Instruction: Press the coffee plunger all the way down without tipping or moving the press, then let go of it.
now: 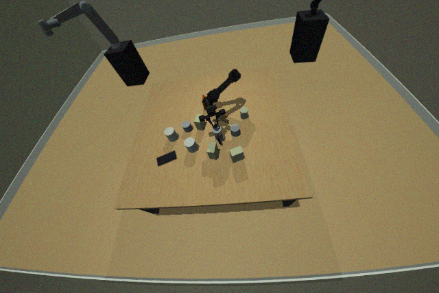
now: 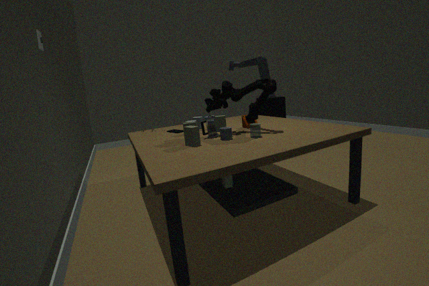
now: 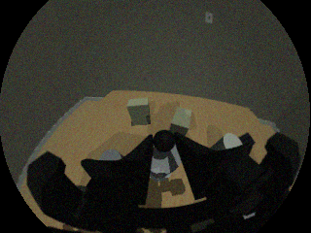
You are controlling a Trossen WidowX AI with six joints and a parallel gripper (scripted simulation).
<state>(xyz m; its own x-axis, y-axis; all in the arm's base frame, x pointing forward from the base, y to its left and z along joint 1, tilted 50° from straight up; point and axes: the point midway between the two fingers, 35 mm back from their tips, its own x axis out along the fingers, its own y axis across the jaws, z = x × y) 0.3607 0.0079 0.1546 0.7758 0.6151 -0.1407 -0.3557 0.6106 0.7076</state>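
The coffee press (image 1: 217, 134) (image 2: 211, 128) (image 3: 162, 167) stands upright on the table among blocks and cylinders, with its black handle (image 2: 203, 127) at its side. My gripper (image 1: 215, 126) (image 2: 208, 110) (image 3: 163, 136) is above the press, shut on the dark round plunger knob (image 3: 163, 141). In the exterior view the fingertips are a short way above the press's top. The wrist view shows the press body just below the knob. The plunger rod is too small and dark to make out, so its exact depth cannot be told.
Close around the press stand a grey-blue cylinder (image 1: 234, 130) (image 2: 226, 133), a white cylinder (image 1: 191, 145), and green blocks (image 1: 212, 150) (image 1: 236, 154) (image 1: 199, 121). Farther off are another white cylinder (image 1: 170, 134), a pale green cylinder (image 1: 243, 112) (image 2: 255, 130) and a dark flat slab (image 1: 166, 158).
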